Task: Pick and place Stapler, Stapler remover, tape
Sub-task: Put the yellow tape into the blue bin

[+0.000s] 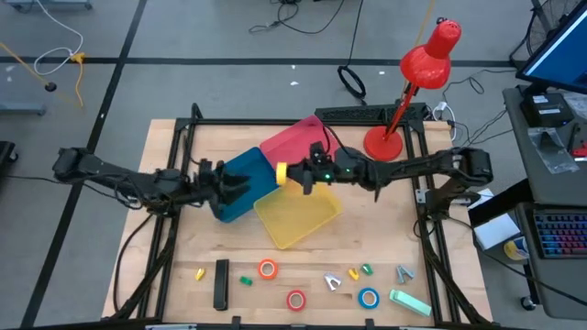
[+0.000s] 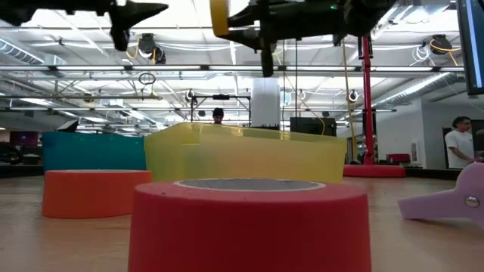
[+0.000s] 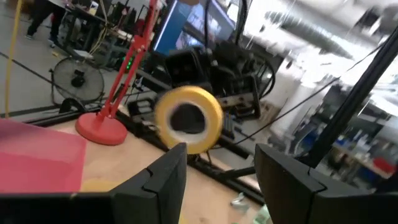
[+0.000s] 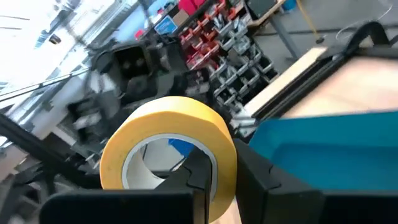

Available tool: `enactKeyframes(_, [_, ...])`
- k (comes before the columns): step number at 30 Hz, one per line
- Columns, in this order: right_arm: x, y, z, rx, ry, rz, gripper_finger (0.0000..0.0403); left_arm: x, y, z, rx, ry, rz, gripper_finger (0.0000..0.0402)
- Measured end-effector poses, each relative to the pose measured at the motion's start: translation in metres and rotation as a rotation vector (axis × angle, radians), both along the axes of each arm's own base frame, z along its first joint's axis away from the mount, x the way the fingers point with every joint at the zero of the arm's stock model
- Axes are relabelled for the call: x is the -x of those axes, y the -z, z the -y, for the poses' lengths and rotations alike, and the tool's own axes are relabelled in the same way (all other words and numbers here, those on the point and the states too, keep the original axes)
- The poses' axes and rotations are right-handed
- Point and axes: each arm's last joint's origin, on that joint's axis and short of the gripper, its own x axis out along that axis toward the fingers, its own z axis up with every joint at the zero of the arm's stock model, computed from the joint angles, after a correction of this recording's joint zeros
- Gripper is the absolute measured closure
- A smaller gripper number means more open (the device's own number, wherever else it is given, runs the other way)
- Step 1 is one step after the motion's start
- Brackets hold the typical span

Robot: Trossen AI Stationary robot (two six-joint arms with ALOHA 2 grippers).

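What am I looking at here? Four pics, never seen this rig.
It is a two-armed robot at a wooden table. One picture looks straight down, one looks level across the tabletop, and two come from cameras on the arms' wrists.

The right gripper holds the yellow tape, jaws shut on its wall, above the yellow bin. The left gripper hangs over the blue bin with its jaws apart, holding nothing. A red bin lies behind them, and a red desk lamp stands at the table's far right.

Along the near edge lie the orange tape, red tape, blue tape, a black stapler and several small items too small to name. The level view sits right behind the red roll, so that roll fills its lower middle.
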Motion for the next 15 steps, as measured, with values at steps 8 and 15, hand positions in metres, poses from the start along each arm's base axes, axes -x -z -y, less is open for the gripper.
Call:
enactKeyframes(8, [-0.013, -0.003, 0.003, 0.08, -0.013, -0.049, 0.0371, -0.039, -0.008, 0.008, -0.08, -0.006, -0.079, 0.0215])
enactKeyframes(15, [-0.013, -0.002, 0.003, 0.081, -0.016, -0.069, 0.0371, -0.06, -0.006, 0.012, -0.115, -0.03, -0.125, 0.0215])
